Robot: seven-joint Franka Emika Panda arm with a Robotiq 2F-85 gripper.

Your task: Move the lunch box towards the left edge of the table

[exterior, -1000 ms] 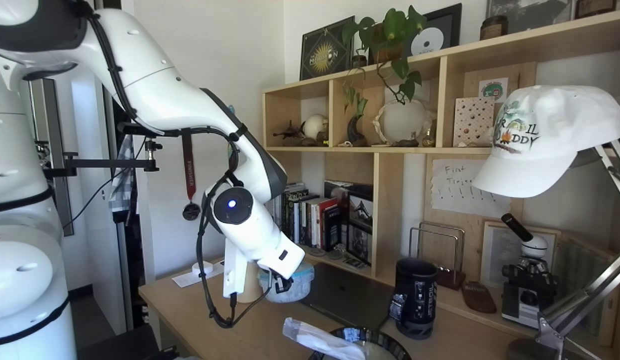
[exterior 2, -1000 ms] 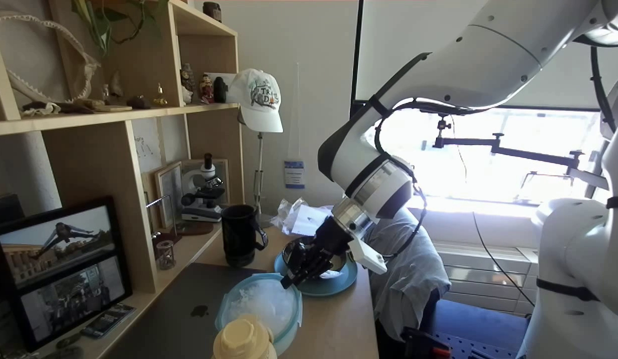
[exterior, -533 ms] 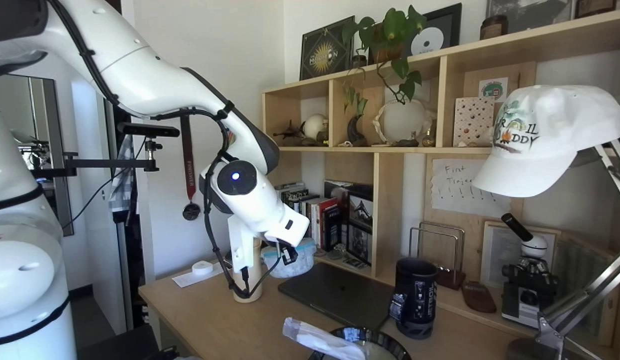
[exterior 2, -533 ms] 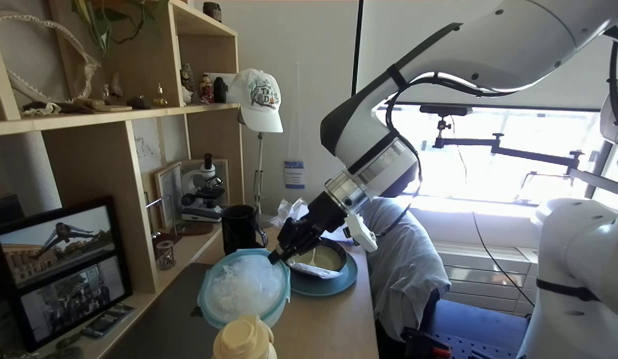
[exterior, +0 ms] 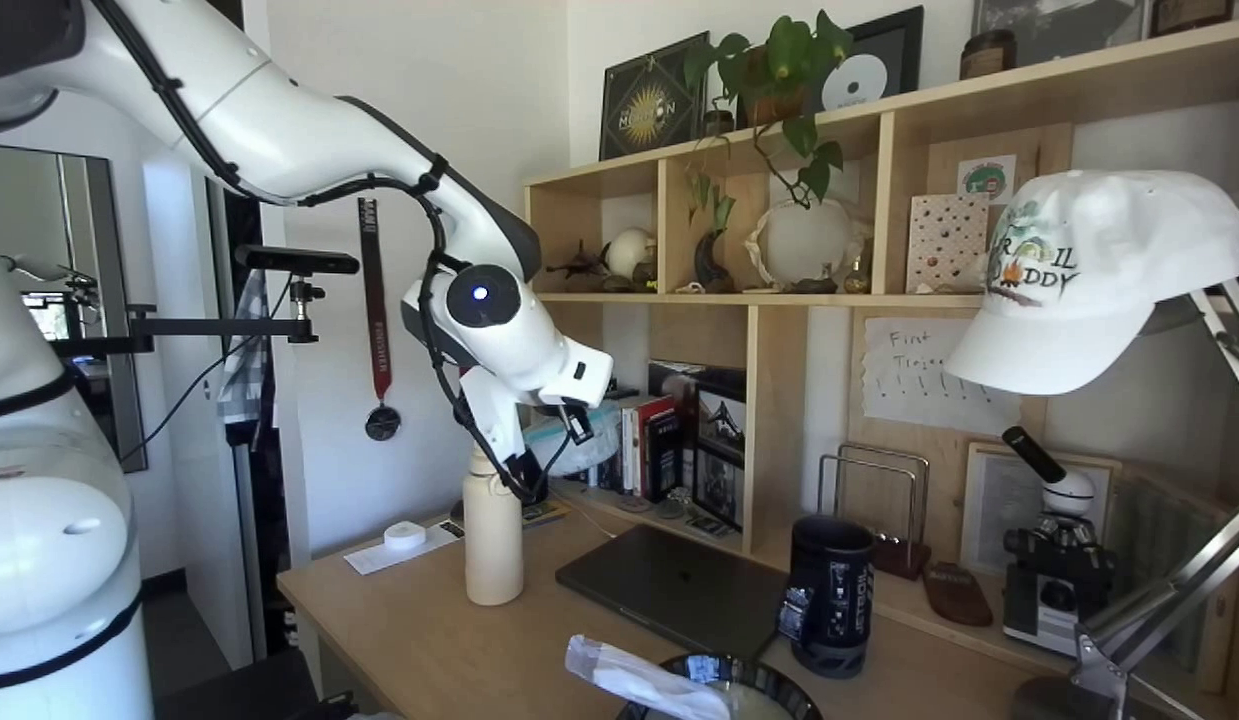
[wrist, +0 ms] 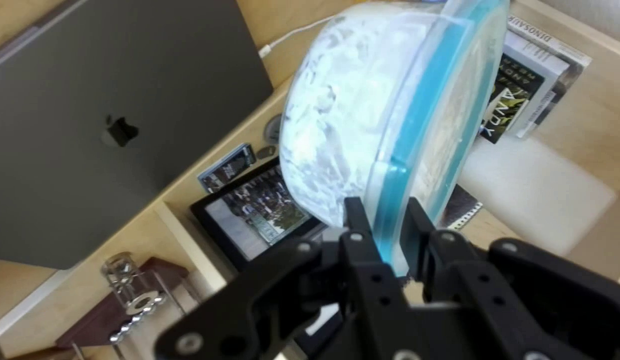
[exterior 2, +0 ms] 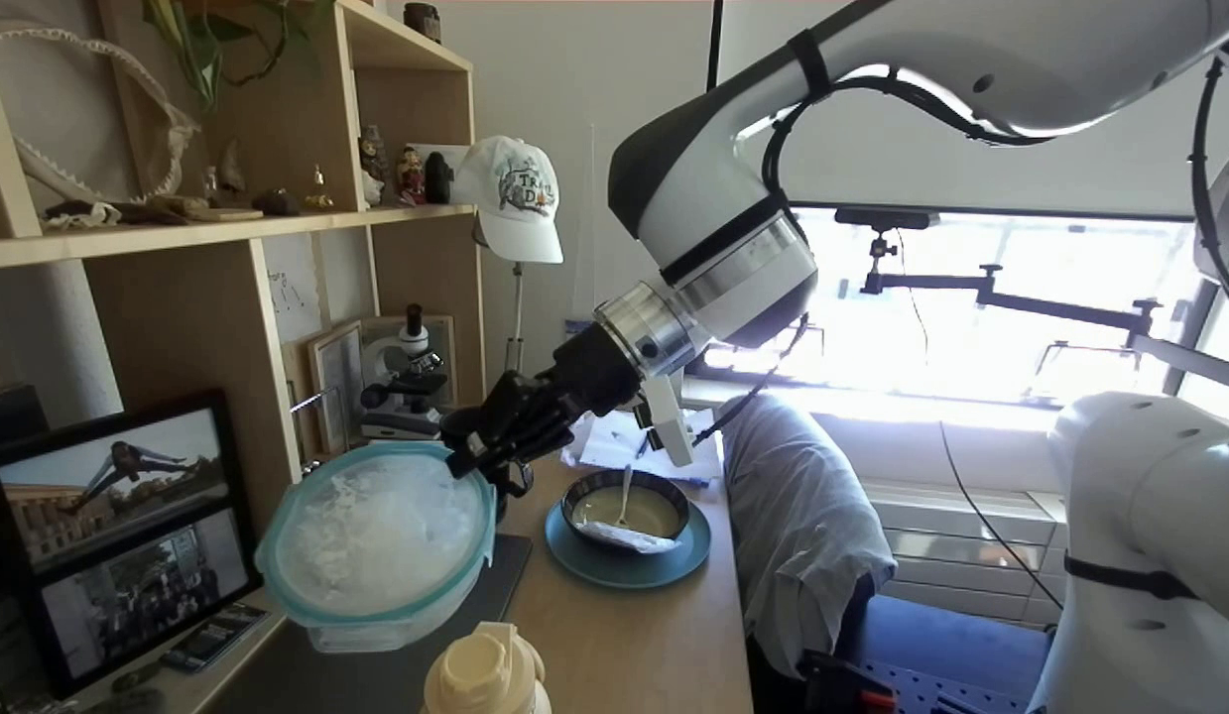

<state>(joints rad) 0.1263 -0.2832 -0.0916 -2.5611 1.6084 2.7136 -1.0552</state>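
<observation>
Wooden table (exterior: 409, 620) with a big pale shelf (exterior: 776, 400) along the back, plant (exterior: 784, 60) trailing off the top board, white hat (exterior: 1109, 260) up high and a microscope (exterior: 1054, 565) lower down at one end. Main thing going on: the gripper (wrist: 384, 210) is clamped on the lunch box (exterior 2: 376, 535), pinching it by the blue lid rim (wrist: 415, 130) with one of its fingers (wrist: 357, 217) on each side, easiest to see in the wrist view. So the lunch box is up in the air, clear of the table and tipped on a slant, with its lid turned toward the viewer in an exterior view. Sides look clear, something whitish inside, can't tell what. Also can't really say which spot on the table it's directly over, but in an exterior view it blocks part of the laptop (exterior: 674, 585), which lies closed, and in an exterior view books (exterior: 647, 440) on the shelf show up right behind it. Cream bottle (exterior: 494, 550) stands upright near the laptop, part of the arm (exterior: 379, 180) in front of its top. Black mug (exterior: 829, 600) is upright too, just beside the laptop's opposite end. Not far from that, a dark bowl (exterior 2: 586, 493) sits on a blue plate (exterior 2: 619, 573) with a spoon (exterior 2: 626, 496) sticking up out of it.
</observation>
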